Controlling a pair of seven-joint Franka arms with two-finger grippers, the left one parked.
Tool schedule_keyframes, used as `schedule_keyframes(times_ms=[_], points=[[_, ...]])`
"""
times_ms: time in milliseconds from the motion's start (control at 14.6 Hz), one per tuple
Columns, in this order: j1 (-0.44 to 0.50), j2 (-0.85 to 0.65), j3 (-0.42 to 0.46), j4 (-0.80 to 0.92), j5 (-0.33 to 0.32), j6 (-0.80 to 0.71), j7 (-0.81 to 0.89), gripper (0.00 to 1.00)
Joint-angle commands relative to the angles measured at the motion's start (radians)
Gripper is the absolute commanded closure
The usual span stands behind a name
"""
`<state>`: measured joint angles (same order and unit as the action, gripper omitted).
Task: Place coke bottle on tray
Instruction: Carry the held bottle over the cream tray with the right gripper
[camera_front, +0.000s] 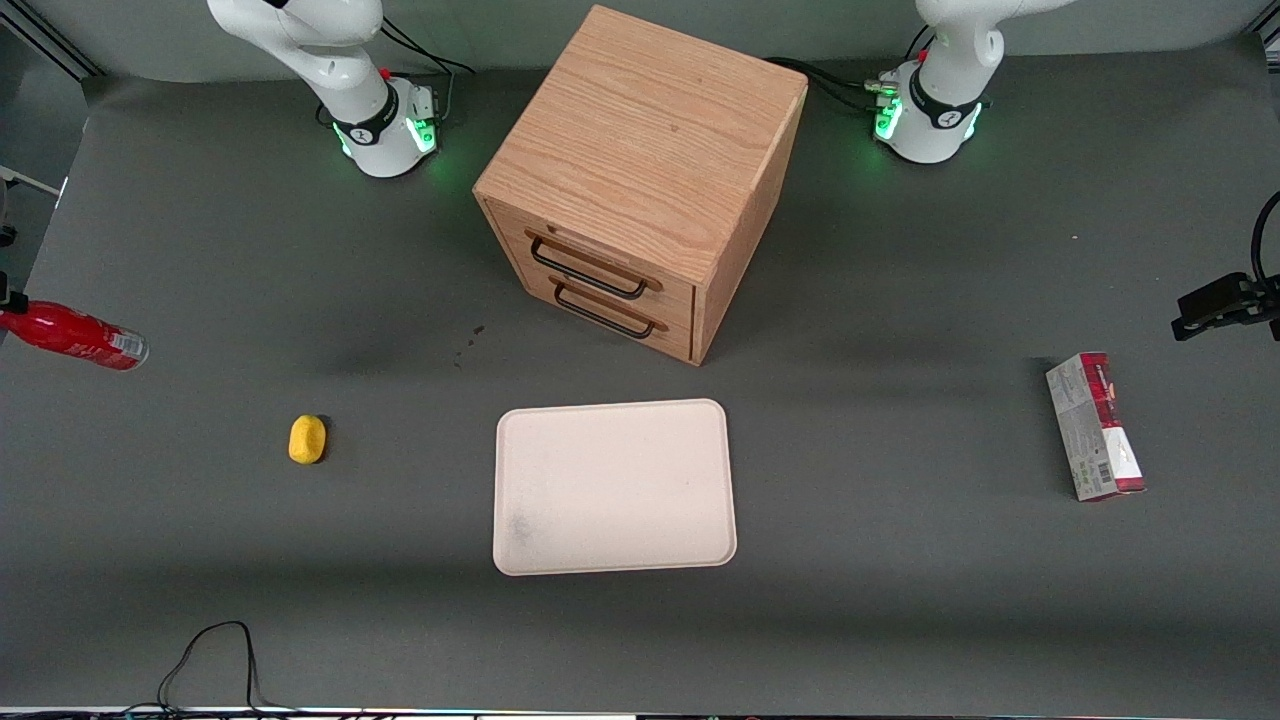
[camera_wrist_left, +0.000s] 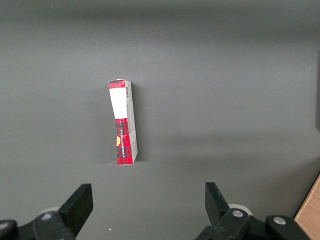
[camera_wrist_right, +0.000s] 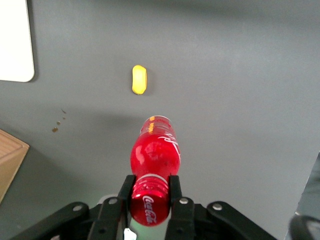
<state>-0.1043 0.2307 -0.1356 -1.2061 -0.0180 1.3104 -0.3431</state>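
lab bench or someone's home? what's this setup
Likely a robot lab bench: two arm bases bolted to a grey-matted table, loose cables, and staged props: a drawer cabinet, tray and carton. The gripper holds the coke bottle at the working arm's end.

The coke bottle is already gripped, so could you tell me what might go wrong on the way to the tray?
The gripper pinches the coke bottle only at its cap end, so the long body could swing or slip out. The yellow lump lies between bottle and tray; a low carry might knock it.
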Motion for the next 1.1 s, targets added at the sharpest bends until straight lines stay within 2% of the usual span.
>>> schedule_keyframes(times_ms=[0, 137, 411, 548, 753, 890, 1027], points=[[0.056, 0.059, 0.004, 0.08, 0.001, -0.033, 0.111, 1.0], [0.109, 0.129, 0.043, 0.137, 0.003, -0.04, 0.243, 1.0], [0.126, 0.315, 0.232, 0.298, 0.001, -0.019, 0.612, 1.0], [0.144, 0.383, 0.301, 0.316, -0.005, 0.059, 0.775, 1.0], [0.25, 0.475, 0.297, 0.318, -0.025, 0.2, 0.947, 1.0], [0.313, 0.525, 0.298, 0.318, -0.081, 0.251, 0.99, 1.0], [0.337, 0.564, 0.298, 0.318, -0.088, 0.3, 1.022, 1.0]])
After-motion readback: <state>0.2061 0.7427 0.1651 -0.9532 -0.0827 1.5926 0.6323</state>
